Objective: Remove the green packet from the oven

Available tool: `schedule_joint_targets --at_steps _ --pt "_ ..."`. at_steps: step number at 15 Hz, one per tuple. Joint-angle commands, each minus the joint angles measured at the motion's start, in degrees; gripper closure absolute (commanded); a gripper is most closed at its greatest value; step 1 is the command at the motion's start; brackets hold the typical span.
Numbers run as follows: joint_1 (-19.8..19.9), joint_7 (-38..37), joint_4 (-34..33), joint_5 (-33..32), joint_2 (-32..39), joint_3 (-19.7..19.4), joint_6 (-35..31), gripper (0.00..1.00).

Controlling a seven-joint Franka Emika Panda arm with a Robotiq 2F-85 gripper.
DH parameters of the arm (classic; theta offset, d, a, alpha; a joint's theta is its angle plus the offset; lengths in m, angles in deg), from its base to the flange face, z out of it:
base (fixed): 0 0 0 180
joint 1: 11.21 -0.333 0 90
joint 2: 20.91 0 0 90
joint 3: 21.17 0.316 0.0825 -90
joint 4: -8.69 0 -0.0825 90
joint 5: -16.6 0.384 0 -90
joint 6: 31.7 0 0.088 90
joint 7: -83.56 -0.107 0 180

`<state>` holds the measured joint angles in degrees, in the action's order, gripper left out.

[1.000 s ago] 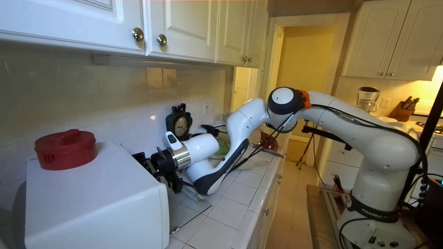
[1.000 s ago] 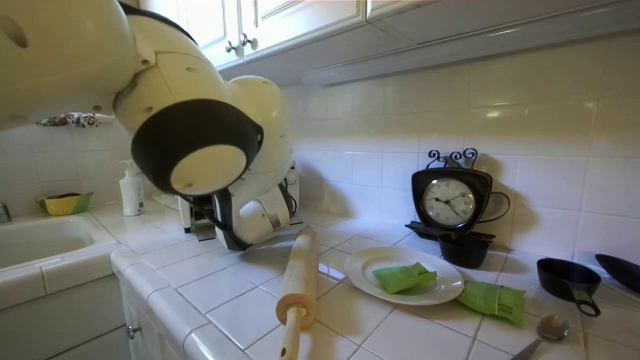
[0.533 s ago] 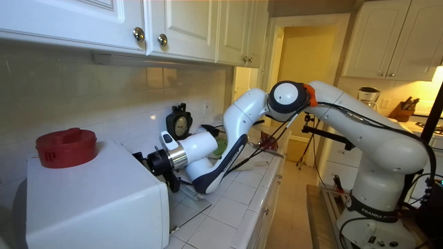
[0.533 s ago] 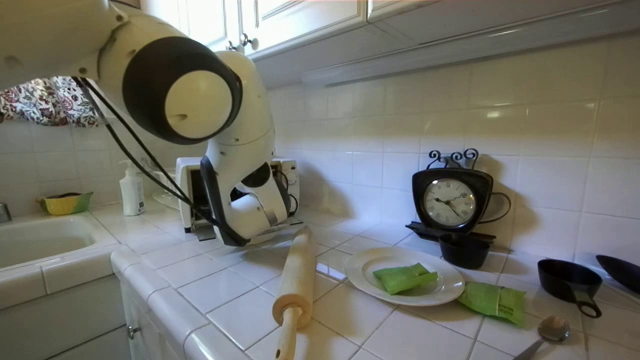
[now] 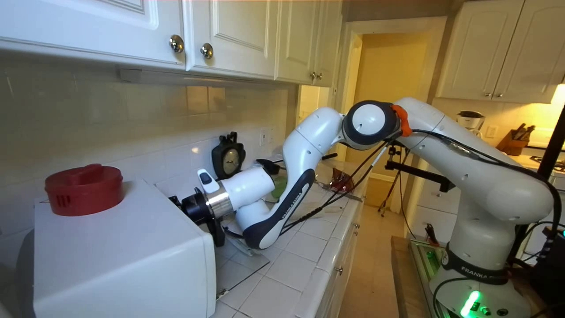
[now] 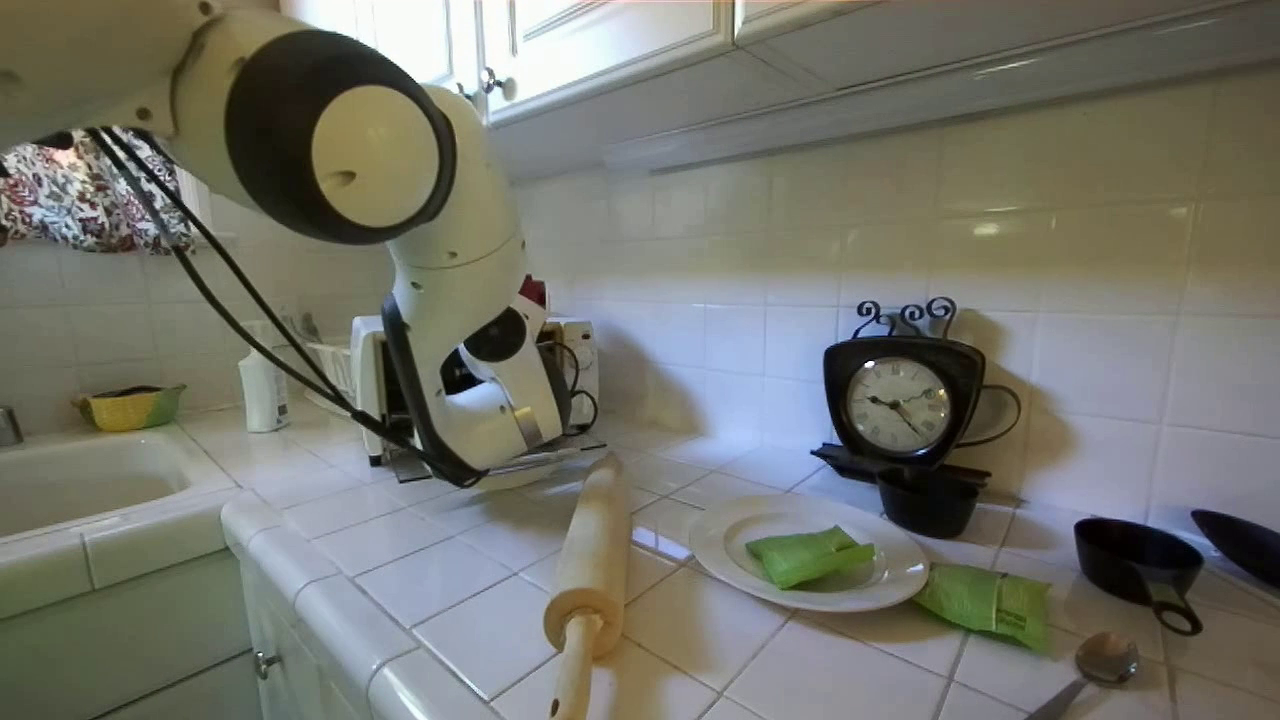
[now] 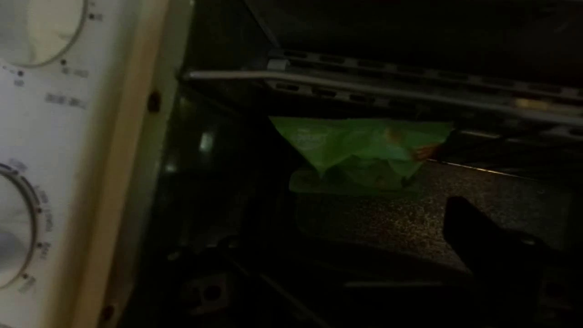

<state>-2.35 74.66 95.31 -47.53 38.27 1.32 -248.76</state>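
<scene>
Green packet [image 7: 364, 139] inside the oven [image 5: 128, 251]; claw [image 7: 346, 223] at its mouth, jaws spread wide.
Left to right, wrist view: dials [image 7: 50, 32], print too blurred to read; the packet, lettering illegible. In an exterior view: red lidded container [image 5: 84, 192] on the oven, glass door [image 5: 242, 267] lowered in front; I read FRANKA on the arm [image 5: 371, 121]. In an exterior view: rolling pin [image 6: 592, 560], plate [image 6: 720, 550] bearing another green packet [image 6: 808, 557].

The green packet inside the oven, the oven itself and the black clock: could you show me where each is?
Green packet [image 7: 355, 142]: in the wrist view, on its wrapper.
Oven [image 5: 123, 240]: in an exterior view, on its white top.
Black clock [image 6: 898, 408]: in an exterior view, on its dial.
</scene>
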Motion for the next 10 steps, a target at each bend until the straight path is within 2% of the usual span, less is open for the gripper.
schedule_joint_targets --at_steps 1,7,10 --pt "-3.2 0.1 -0.8 2.1 0.7 1.4 2.3 0.0" --pt "-4.6 -0.3 -0.9 3.1 1.3 1.7 4.3 0.0" --pt "-5.6 1.7 -0.1 8.8 0.6 0.3 3.7 0.0"
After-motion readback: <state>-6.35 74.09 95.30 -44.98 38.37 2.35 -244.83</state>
